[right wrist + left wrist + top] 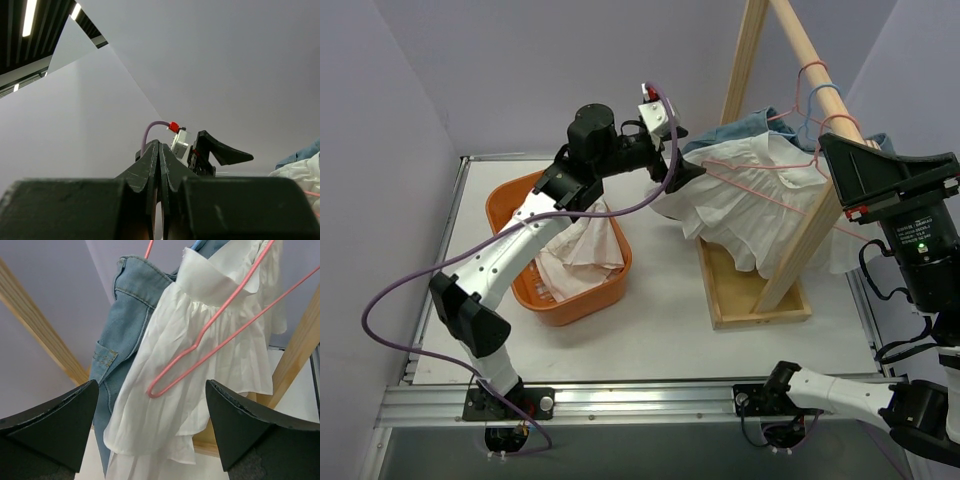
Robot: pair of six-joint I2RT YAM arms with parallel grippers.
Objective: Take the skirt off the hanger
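Far left of the top view: white tabletop (660, 335) with an orange basket (507, 212) on it, pale cloth (582, 255) heaped inside. Over the basket, left arm (510, 260), slanting up and to the right.

At its tip, just right of centre: left end effector (686, 172), spread wide, gripping nothing. Level with the left edge of the skirt (750, 205) and just beside it; touching or not, cannot tell. In the left wrist view, black fingers (55, 425) far apart at the lower corners, with skirt and pink hanger (233, 295) in the open gap ahead.

Right of centre in the top view: skirt, white and gathered, hung on the hanger under the slanted rail of the wooden rack (808, 235), hem low over the rack's base. Behind the skirt, toward the upper left of it, denim (740, 130) on the same rail.

Far right, upper half of the top view: right end effector (825, 142), close by the rail, above the skirt's right side. Pinched tight in the right wrist view, pad against pad, nothing between, pointing left across the frame toward the other end effector.
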